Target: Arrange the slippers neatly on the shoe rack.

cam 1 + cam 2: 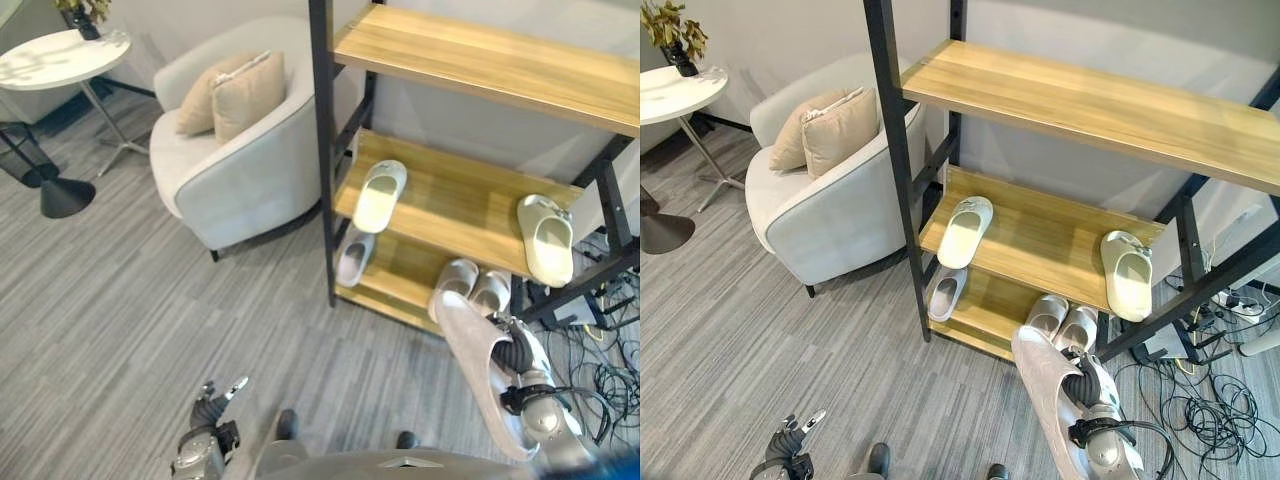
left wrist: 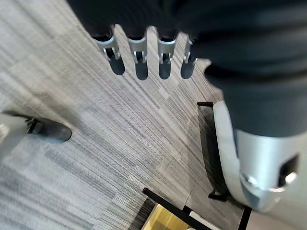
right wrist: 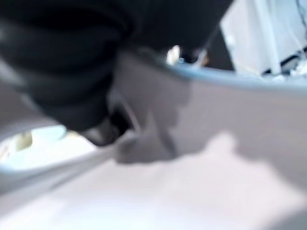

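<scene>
Right hand (image 1: pixel 1092 398), at 5 o'clock in the head views, is clamped on a pale grey slipper (image 1: pixel 1050 392): dark-tipped fingers curl into its opening, sole turned outward, toe pointing up toward the rack. Slipper is held off the floor, just in front of the rack's lowest shelf; its surface looks smooth and slightly glossy, rounded at the toe. Left hand (image 1: pixel 212 400) hangs low at 7 o'clock above the grey striped carpet (image 1: pixel 120 300), fingers (image 2: pixel 138 60) straight and spread apart, holding nothing.

Shoe rack (image 1: pixel 470 195), black frame with wooden shelves, stands at 1 o'clock. Bottom shelf: one grey slipper (image 1: pixel 354 258) at the left end, a grey pair (image 1: pixel 474 287) side by side near the right. Middle shelf: cream slipper (image 1: pixel 380 195) at the left, heel outward; second cream slipper (image 1: pixel 547 238) well apart at the right edge. Top shelf bare wood.

Further back at 11 o'clock, a white armchair (image 1: pixel 240 170) with two beige cushions (image 1: pixel 235 90); beyond it a round white side table (image 1: pixel 60 58).
</scene>
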